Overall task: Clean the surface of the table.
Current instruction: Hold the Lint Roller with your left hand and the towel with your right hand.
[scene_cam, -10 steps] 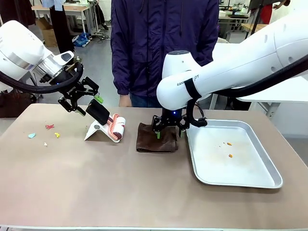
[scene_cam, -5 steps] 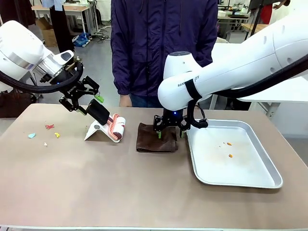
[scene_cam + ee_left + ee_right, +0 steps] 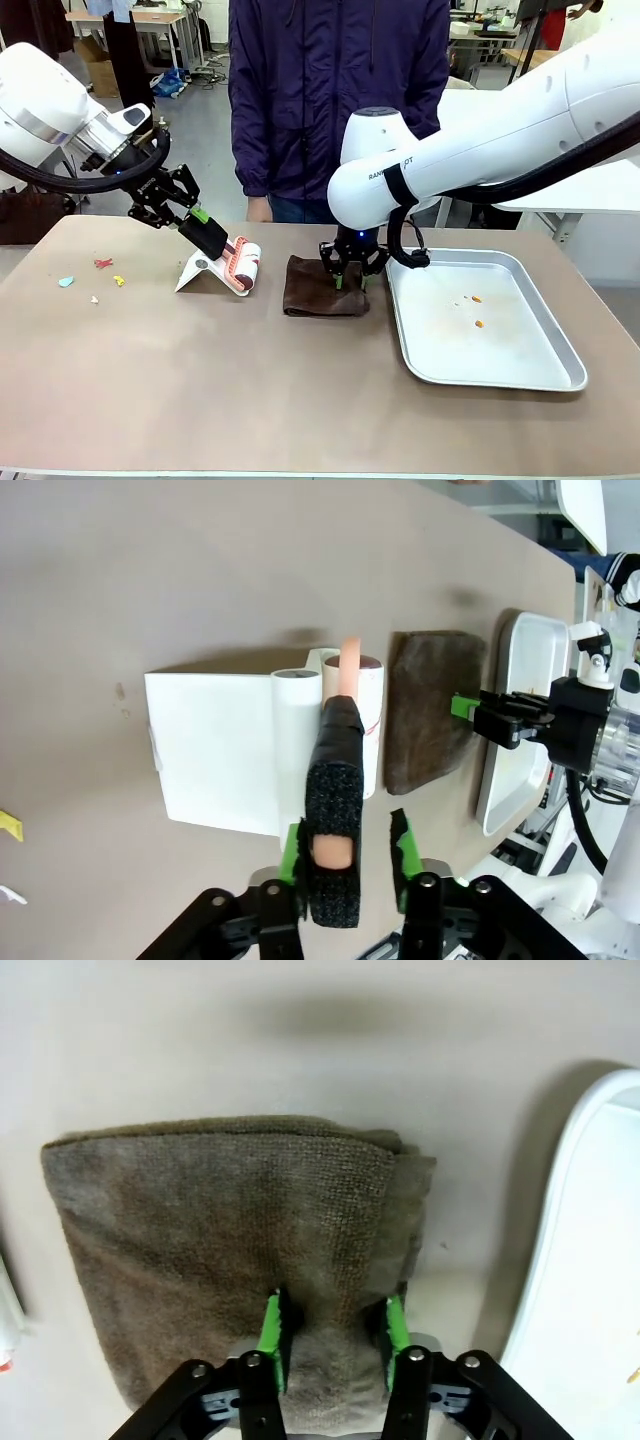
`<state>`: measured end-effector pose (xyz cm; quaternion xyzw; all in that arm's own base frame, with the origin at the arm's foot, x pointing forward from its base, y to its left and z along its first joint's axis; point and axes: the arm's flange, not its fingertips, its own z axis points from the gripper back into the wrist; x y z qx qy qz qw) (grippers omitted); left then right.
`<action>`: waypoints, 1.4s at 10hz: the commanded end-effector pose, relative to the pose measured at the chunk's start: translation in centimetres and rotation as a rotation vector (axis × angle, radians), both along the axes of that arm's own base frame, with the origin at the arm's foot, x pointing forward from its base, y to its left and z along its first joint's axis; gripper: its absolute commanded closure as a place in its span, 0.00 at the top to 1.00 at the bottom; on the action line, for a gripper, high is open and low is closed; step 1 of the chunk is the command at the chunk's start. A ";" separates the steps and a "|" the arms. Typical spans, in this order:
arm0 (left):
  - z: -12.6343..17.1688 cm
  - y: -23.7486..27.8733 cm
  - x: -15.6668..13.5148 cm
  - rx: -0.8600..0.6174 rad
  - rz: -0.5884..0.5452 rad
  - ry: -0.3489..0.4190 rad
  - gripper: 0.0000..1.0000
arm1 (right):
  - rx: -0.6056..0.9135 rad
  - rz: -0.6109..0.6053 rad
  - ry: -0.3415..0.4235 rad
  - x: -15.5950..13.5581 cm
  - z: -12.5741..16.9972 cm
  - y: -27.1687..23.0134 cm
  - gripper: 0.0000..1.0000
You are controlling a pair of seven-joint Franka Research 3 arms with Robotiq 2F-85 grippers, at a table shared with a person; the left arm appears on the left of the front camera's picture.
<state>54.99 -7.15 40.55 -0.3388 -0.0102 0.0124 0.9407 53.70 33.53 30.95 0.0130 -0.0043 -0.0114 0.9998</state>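
Two grippers are closing at once over the table (image 3: 200, 390), whose smooth, matte taupe top runs from the near edge to the person (image 3: 335, 90) standing at the far side. The left gripper (image 3: 193, 212) has its fingers closing on the black, spongy handle of a lint roller (image 3: 243, 265), which leans in a white plastic stand (image 3: 198, 270). The right gripper (image 3: 346, 276) is closing on a ridge of the folded brown towel (image 3: 312, 292), thick and nubbly, lying just beside a shiny metal tray (image 3: 520, 365) with rounded corners.

From the front, small coloured scraps (image 3: 103, 263) lie on the table's left part, and a few crumbs (image 3: 477, 298) sit in the tray. The right wrist view adds the green pads (image 3: 270, 1330) still apart at the towel's pile. The left wrist view shows the roller's pinkish core end-on inside the foam.
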 end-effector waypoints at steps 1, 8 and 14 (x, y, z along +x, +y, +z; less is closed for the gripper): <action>-0.4 0.5 -0.1 -0.007 0.019 -0.043 0.07 | 0.047 0.008 0.019 -0.3 -0.3 0.0 0.05; -0.3 0.9 -0.3 -0.029 0.001 -0.064 0.00 | 0.087 0.036 0.046 -0.5 -0.4 0.1 0.00; 2.2 2.8 -2.4 -0.162 -0.029 -0.138 0.00 | 0.370 0.011 0.044 -0.4 3.1 -4.7 0.00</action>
